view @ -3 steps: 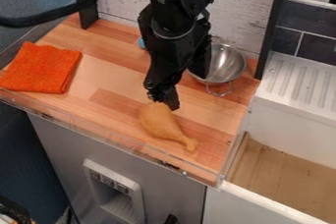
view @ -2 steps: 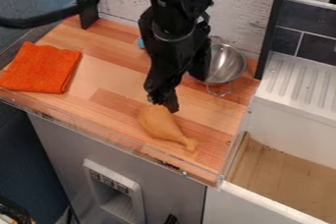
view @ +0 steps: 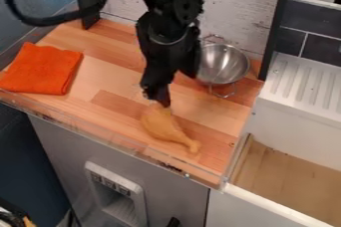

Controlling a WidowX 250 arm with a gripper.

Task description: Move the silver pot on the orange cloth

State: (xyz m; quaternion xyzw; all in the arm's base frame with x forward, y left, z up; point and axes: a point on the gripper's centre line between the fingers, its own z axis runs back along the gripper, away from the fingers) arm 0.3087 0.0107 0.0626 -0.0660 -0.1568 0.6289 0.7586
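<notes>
The silver pot point(view: 223, 64) sits at the counter's point(view: 120, 79) back right corner, well apart from the orange cloth point(view: 43, 69) at the front left corner. The pincer point(view: 160, 100) hangs at the drumstick's point(view: 165, 125) thick end; whether it is open or closed, I cannot tell.

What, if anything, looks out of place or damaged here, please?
Nothing looks spilled, but the counter's front edge looks worn. One oddity: the arm hangs down to the drumstick, lying bare on the counter, although the pot, the thing to be moved, stands farther back at the view's right.
</notes>
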